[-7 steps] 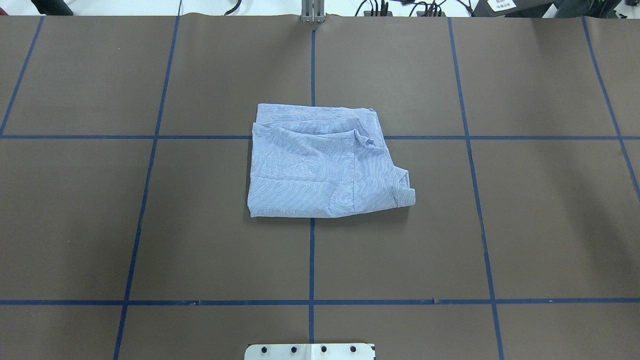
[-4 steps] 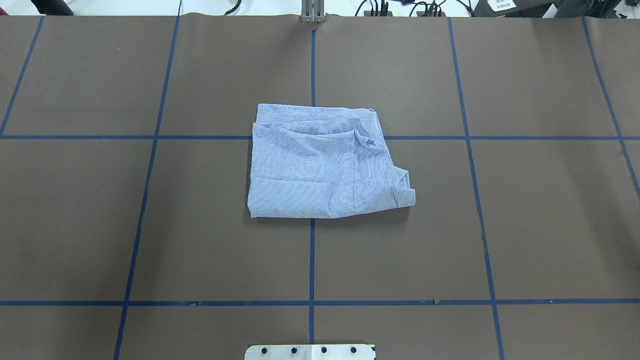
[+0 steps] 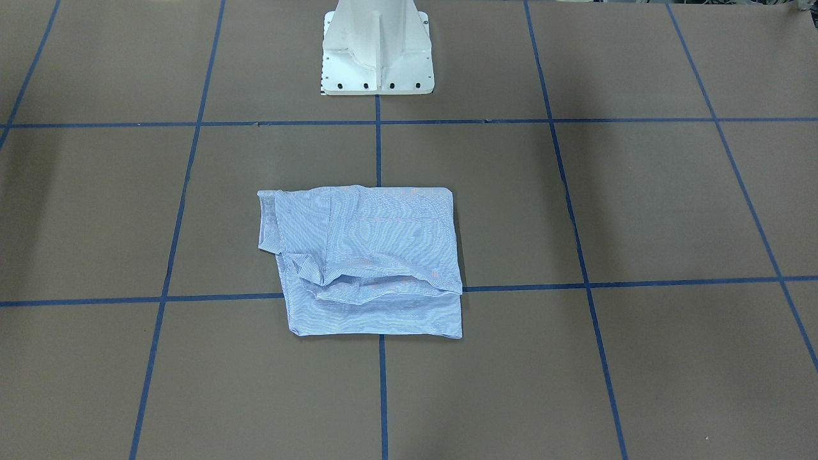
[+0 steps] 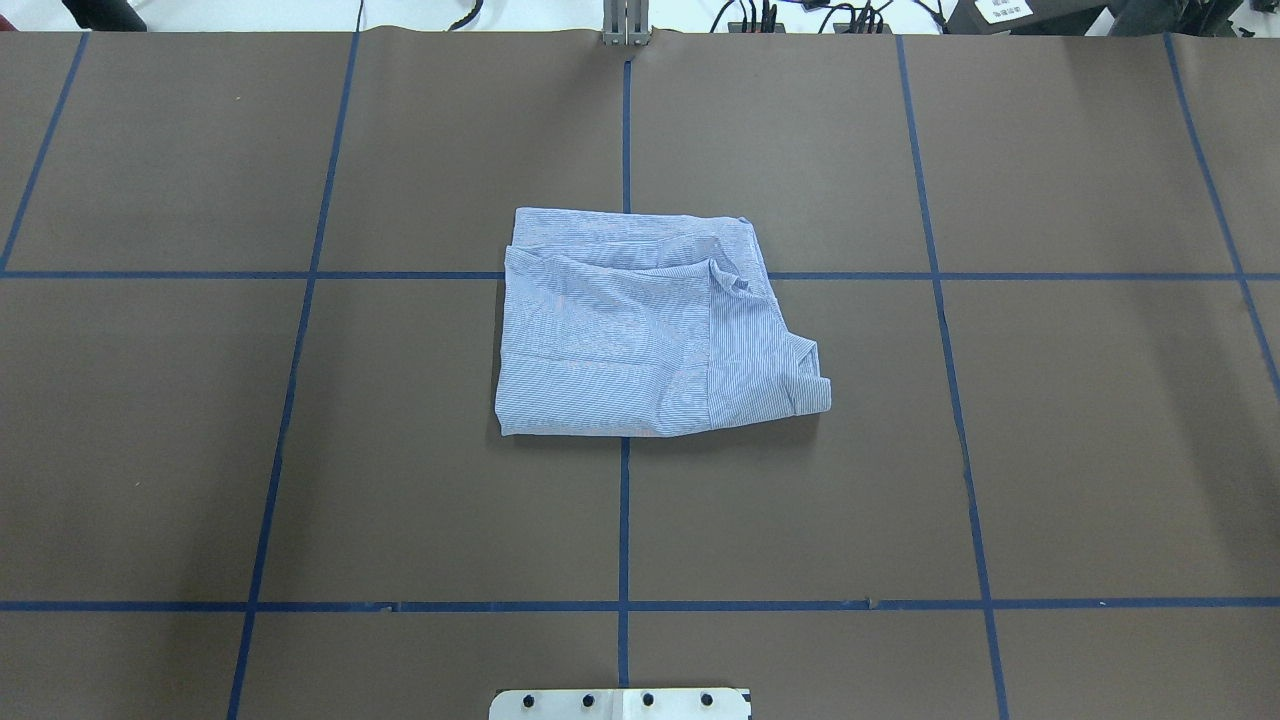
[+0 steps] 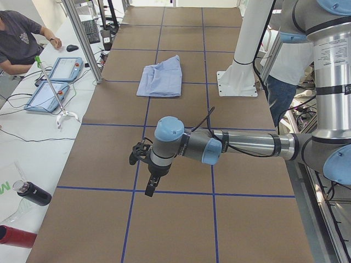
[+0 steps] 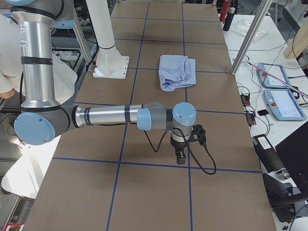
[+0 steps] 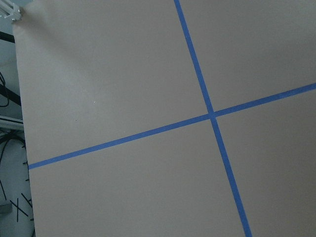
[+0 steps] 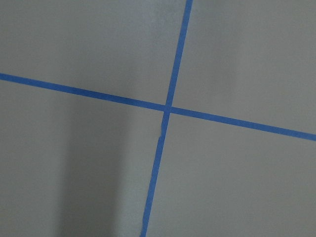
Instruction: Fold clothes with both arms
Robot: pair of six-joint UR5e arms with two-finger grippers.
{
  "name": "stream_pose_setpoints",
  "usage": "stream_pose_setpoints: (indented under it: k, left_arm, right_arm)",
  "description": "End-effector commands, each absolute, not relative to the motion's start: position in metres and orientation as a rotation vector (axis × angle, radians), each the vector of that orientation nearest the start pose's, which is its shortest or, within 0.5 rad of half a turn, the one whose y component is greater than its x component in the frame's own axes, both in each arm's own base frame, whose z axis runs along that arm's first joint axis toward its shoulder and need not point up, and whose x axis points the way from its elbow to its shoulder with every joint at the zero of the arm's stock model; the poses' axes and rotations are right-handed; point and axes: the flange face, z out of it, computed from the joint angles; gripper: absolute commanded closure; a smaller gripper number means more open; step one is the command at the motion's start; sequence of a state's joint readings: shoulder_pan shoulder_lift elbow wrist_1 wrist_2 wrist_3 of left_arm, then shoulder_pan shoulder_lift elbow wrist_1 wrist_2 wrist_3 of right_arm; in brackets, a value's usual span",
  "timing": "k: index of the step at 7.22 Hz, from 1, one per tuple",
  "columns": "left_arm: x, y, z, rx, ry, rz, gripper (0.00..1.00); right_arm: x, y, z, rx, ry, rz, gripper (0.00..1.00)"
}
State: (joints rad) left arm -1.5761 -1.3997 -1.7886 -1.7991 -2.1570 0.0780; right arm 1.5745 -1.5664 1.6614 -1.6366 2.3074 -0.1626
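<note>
Left gripper hangs downward, its forearm horizontal.

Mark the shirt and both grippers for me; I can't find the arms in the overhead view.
shirt (image 4: 620, 340): overhead exterior view, middle of the folded top layer.
left gripper (image 5: 148, 189): exterior left view, fingertip end, pointing down.
right gripper (image 6: 180, 159): exterior right view, fingertip end, pointing down.

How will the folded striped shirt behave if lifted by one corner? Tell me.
The shirt is probably floppy: its top layer lies creased, so it would likely sag and unfold. It looks thin and light, lying nearly flat on the table. Pushed, the loose layers may bunch rather than slide whole.
</note>
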Motion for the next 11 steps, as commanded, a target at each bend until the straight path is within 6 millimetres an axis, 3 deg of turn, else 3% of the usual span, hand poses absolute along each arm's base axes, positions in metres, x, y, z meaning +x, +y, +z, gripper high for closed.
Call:
stream_pose_setpoints:
  k: [1,4,6,8,11]
  left_arm:
    - [-0.069,-0.436,0.615,0.216,0.673,0.138,0.00]
    - [-0.064,-0.433,0.605,0.127,0.720,0.078,0.00]
    - [-0.064,-0.427,0.599,0.061,0.735,0.055,0.00]
    - [-0.064,-0.422,0.618,0.030,0.739,0.051,0.00]
    - [-0.064,-0.421,0.621,0.026,0.739,0.049,0.00]
  right_arm:
    - [0.066,-0.488,0.628,0.058,-0.756,-0.140,0.00]
    - [0.052,-0.481,0.633,-0.036,-0.868,-0.004,0.00]
    - [0.034,-0.483,0.634,-0.056,-0.864,-0.037,0.00]
    - [0.034,-0.483,0.631,-0.053,-0.869,-0.038,0.00]
    - [0.035,-0.481,0.633,-0.052,-0.863,-0.038,0.00]
